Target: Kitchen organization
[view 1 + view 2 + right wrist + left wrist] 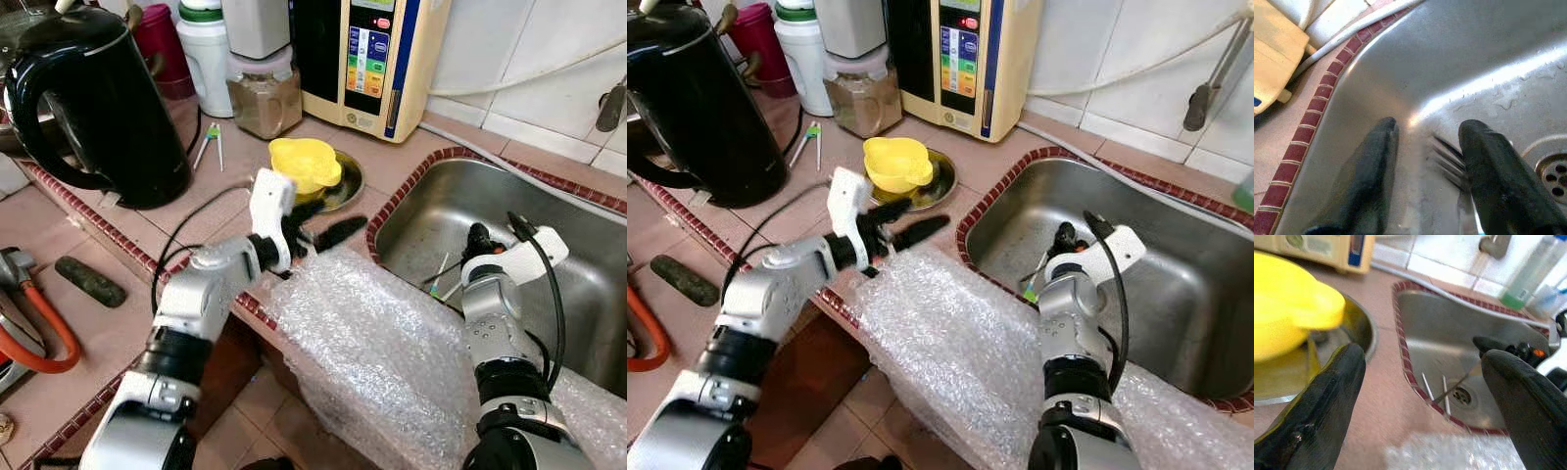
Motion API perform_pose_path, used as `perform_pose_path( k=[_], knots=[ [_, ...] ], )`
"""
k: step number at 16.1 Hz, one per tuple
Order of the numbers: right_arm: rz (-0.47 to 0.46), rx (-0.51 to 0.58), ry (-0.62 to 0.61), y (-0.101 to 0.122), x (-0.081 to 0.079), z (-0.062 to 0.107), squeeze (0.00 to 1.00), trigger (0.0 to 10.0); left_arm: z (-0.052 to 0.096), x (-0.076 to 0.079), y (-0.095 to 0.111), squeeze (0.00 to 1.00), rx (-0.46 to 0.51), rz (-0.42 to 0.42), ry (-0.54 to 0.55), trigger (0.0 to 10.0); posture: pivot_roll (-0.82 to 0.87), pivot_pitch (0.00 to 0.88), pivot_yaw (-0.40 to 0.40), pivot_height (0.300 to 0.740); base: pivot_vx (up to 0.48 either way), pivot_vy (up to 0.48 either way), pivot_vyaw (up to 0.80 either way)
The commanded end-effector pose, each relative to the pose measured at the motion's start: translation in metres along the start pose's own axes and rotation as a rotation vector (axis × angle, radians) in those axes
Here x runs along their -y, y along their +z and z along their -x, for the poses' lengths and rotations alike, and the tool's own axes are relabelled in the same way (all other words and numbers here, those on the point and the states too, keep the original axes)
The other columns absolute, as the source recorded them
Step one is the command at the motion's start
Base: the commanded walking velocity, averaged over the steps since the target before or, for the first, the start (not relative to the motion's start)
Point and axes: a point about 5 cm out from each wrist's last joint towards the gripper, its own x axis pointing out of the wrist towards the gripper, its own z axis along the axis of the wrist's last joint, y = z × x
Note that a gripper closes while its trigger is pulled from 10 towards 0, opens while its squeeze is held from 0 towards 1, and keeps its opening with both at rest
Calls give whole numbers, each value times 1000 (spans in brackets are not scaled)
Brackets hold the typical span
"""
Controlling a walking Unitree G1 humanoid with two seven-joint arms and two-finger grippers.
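Down at the counter edge, from the left eye, the left gripper hovers over the tiled ledge with its black fingers spread and nothing between them. At its twelve o'clock sits a yellow bowl, tipped in a shallow metal dish. Bubble wrap drapes over the counter front below. At ten o'clock stands the black kettle.

Now the right eye: the right gripper dips into the steel sink, and from this angle I cannot tell how wide its fingers stand. A cream water unit stands against the wall at twelve o'clock of the bowl.

Left wrist next: two black fingers far apart, empty, the yellow bowl just beyond one tip, and thin utensils lying in the sink basin near the drain.

Right wrist: its fingers are parted, straddling the tines of a fork above the sink floor. One finger sits right against the tines; whether it touches, I cannot say. Nothing is clamped. The drain holes are just beside it.
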Motion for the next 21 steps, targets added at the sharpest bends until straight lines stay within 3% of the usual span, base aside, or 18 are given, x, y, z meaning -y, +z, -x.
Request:
perform_pose_path(
  k=[1, 4, 6, 8, 9, 11, 12, 13, 14, 16, 18, 21],
  knots=[
    [33, 11, 12, 1, -2, 0, 1000, 10000, 0, -3, 3, 1000, 6, -13, 15, 10000, 56, 121, 82, 740, 0, 0, 0],
    [52, 10, -4, 1, -1, -1, 1000, 10000, 0, -5, 5, 1000, 15, -18, 19, 10000, 56, 120, 81, 740, 0, 0, 0],
    [-31, -2, 19, -1, -5, 1, 1000, 10000, 0, -15, 20, 1000, 123, -15, 117, 10000, 57, 122, 81, 740, 0, 0, 0],
    [-22, 5, 60, -1, -11, 2, 1000, 10000, 3, -31, 31, 1000, 195, -38, 272, 10000, 56, 122, 82, 740, 0, 0, 0],
    [-3, 8, 110, -2, -18, 4, 1000, 10000, 8, -45, 37, 1000, 218, -46, 401, 10000, 55, 122, 82, 740, 0, 0, 0],
    [41, 12, 175, -4, -28, 8, 1000, 10000, 15, -60, 38, 1000, 195, -95, 556, 10000, 53, 123, 84, 740, 0, 0, 0],
    [56, 11, 209, -6, -34, 11, 835, 10000, 18, -66, 38, 1000, 174, -120, 629, 10000, 52, 124, 83, 740, 0, 0, 0],
    [82, 13, 259, -8, -40, 16, 0, 10000, 20, -72, 34, 376, 123, -143, 681, 10000, 52, 124, 85, 740, 0, 0, 0],
    [117, 14, 297, -9, -44, 19, 0, 10000, 22, -77, 31, 0, 94, -154, 723, 10000, 52, 124, 85, 740, 0, 0, 0],
    [163, 30, 333, -8, -47, 23, 0, 10000, 22, -84, 25, 0, 62, -109, 791, 10000, 45, 125, 89, 740, 0, 0, 0],
    [160, 36, 388, -8, -52, 28, 0, 10000, 15, -81, 30, 0, 78, -77, 768, 10000, 40, 122, 94, 740, 0, 0, 0],
    [143, 47, 610, -8, -72, 48, 0, 10000, 7, -77, 45, 0, 152, -79, 743, 10000, 33, 117, 98, 740, 0, 0, 0]
  ],
)
